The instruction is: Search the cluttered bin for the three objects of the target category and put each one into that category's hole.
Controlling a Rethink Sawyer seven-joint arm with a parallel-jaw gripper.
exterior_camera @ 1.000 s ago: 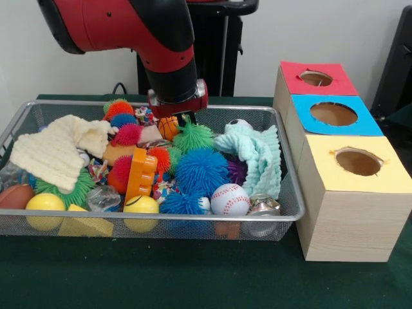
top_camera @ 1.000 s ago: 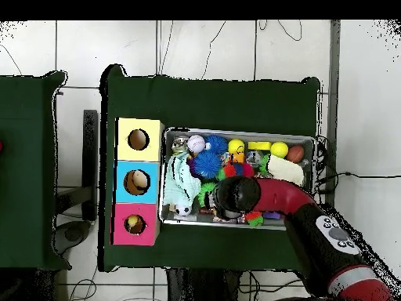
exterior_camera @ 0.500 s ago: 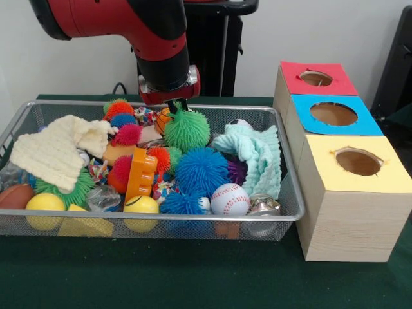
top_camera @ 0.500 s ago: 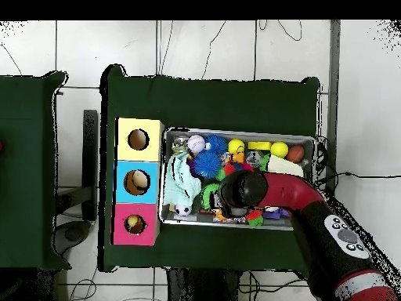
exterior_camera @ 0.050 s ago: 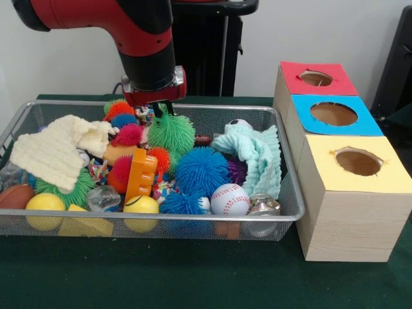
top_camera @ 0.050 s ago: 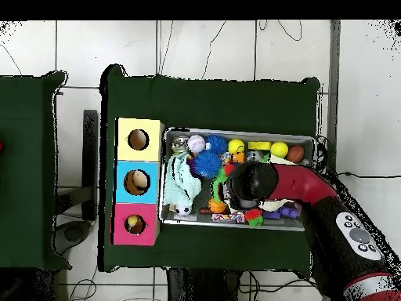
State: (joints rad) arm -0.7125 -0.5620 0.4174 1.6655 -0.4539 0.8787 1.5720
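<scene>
Jaws mostly hidden, gripping green spiky ball (exterior_camera @ 0.050 s ago: 171,133).

A robotics lab, by the look of it: a red arm (exterior_camera @ 0.050 s ago: 129,32) on a black pedestal (exterior_camera @ 0.050 s ago: 212,45), a table under green cloth (exterior_camera @ 0.050 s ago: 193,277), a wire bin (exterior_camera @ 0.050 s ago: 283,193) of toys, a three-hole sorting box (exterior_camera @ 0.050 s ago: 341,122), cables (top_camera @ 0.050 s ago: 274,31) trailing over tiled floor (top_camera @ 0.050 s ago: 78,47).

In the front view a spiky ball (exterior_camera @ 0.050 s ago: 171,132) hangs directly under the gripper (exterior_camera @ 0.050 s ago: 161,108), above the bin (exterior_camera @ 0.050 s ago: 283,193). Below and right lies a baseball (exterior_camera @ 0.050 s ago: 230,199); the boxes (exterior_camera @ 0.050 s ago: 347,193) stand far right.
</scene>
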